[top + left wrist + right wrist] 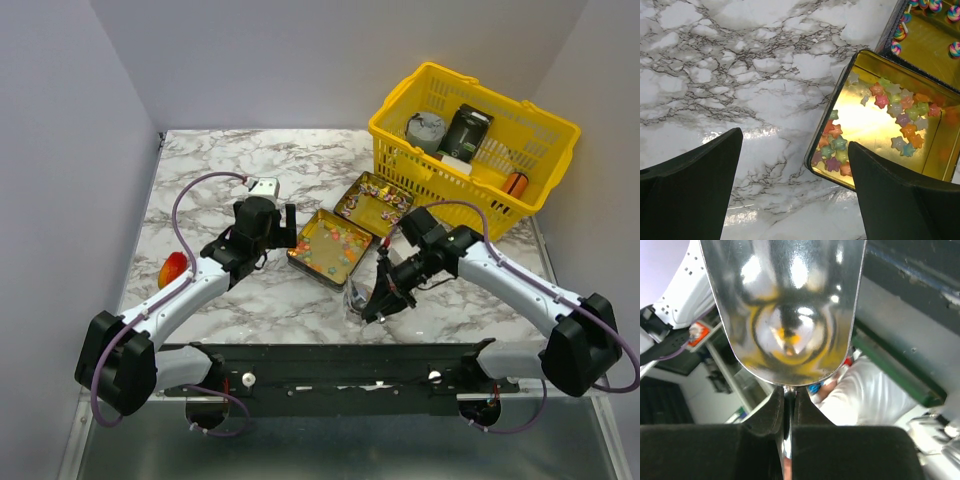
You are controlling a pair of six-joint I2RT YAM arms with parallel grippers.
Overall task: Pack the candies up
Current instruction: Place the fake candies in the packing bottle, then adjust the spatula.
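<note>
Right hand (378,293) with scoop (785,310) near tin (865,127) of candies (900,107), basket (440,175) beyond

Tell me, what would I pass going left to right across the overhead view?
Orange-red lump → open left gripper → square gold tin holding star-shaped candies → yellow plastic basket.

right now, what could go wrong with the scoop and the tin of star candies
1. The right gripper pinches the metal scoop only by its thin handle, so it may twist or slip when digging.
2. The tin lies loose on the marble table, with the open left gripper beside it, not holding it; the scoop may shove it.
3. The star candies are small and could flick over the rim.
</note>
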